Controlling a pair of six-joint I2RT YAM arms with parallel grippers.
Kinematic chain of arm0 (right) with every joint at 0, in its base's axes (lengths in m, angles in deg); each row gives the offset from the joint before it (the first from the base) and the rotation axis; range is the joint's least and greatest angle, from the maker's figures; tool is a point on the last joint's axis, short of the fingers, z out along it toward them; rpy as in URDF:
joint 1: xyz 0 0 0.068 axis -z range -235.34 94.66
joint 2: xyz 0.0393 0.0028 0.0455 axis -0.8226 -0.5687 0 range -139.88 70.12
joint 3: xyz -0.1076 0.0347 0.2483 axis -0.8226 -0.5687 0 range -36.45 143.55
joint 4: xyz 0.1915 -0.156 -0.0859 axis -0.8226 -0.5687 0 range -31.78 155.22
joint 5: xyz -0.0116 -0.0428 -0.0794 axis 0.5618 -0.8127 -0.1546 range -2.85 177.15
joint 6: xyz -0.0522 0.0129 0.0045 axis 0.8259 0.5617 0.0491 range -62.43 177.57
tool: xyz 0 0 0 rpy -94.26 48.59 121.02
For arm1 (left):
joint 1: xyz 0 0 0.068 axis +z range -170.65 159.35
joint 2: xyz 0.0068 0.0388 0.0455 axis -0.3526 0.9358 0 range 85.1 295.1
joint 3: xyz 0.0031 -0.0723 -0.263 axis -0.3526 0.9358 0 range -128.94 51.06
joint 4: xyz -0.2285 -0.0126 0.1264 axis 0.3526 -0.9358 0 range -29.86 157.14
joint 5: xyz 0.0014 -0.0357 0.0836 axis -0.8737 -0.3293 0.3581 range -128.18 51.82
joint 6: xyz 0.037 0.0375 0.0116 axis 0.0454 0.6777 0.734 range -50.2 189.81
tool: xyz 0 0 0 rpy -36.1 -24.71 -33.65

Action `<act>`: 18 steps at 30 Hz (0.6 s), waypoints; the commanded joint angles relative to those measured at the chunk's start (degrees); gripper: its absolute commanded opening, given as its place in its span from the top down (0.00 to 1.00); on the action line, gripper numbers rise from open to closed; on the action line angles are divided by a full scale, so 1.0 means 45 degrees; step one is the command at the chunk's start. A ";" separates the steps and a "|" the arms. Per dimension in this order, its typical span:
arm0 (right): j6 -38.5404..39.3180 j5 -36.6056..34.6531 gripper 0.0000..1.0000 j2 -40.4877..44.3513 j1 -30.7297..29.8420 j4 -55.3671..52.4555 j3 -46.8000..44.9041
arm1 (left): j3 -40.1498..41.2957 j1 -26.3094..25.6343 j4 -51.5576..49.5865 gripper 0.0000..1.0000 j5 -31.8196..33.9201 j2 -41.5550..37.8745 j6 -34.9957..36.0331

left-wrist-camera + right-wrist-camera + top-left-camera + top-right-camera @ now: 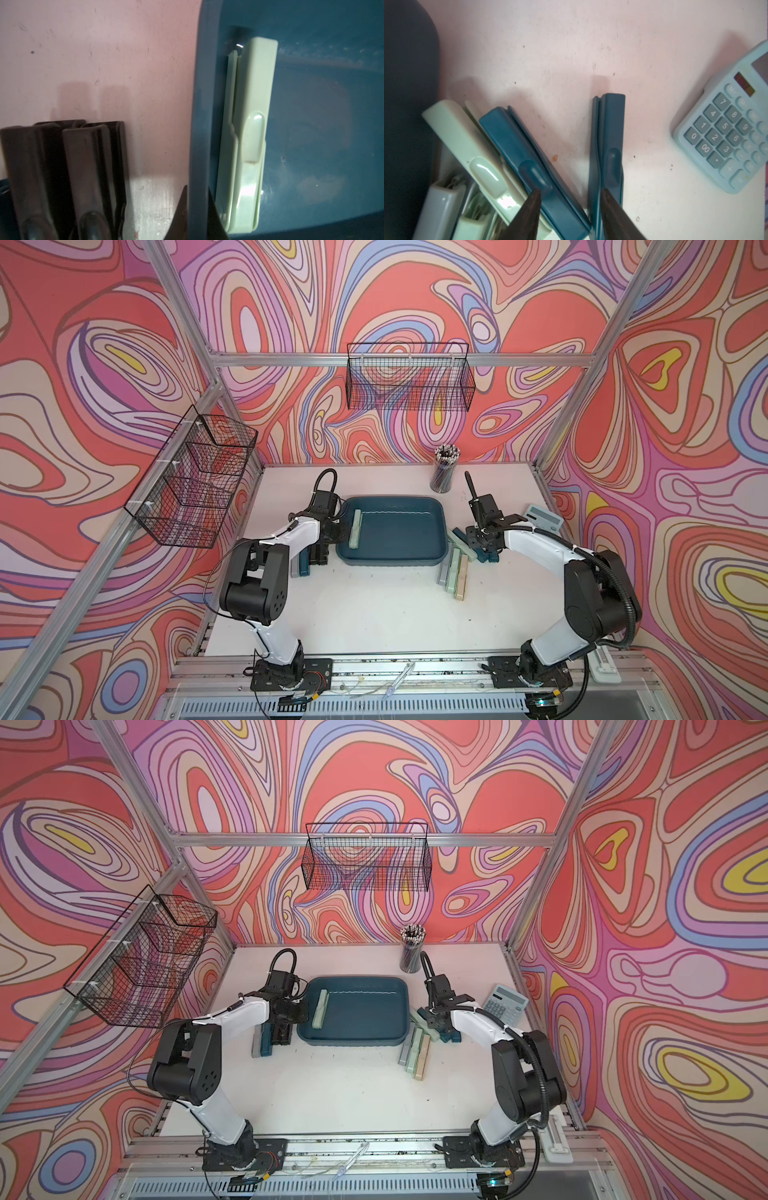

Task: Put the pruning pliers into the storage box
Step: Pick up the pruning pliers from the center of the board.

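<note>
The dark teal storage box (390, 500) (357, 980) sits mid-table with one mint pruning pliers (356, 529) (249, 135) lying along its left wall. My left gripper (338, 531) (197, 218) is shut on the box's left rim (204, 104). Black pliers (83, 176) plus grey and teal ones (301, 565) lie just outside that wall. Right of the box, my right gripper (484, 549) (570, 197) is open over two teal pliers, one slanted (525, 149) and one straight (608, 135). A mint one (467, 141) lies beside them.
Grey, mint and beige pliers (455, 574) lie in a row at the box's front right corner. A pale blue calculator (542, 519) (726, 128) sits by the right edge. A cup of pencils (444, 470) stands behind the box. Wire baskets (409, 377) (191, 477) hang on the frame.
</note>
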 commanded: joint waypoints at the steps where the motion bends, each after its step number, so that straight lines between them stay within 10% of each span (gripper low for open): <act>1: 0.0636 -0.0254 0.54 -0.0269 0.0063 -0.0200 0.0073 | 0.0186 -0.0089 0.0161 1.00 0.0138 -0.0348 0.0171; 18: 0.1753 0.0629 0.57 -0.0392 0.0101 -0.0725 -0.0217 | 0.0050 -0.0096 0.0098 1.00 0.0164 -0.0290 0.0237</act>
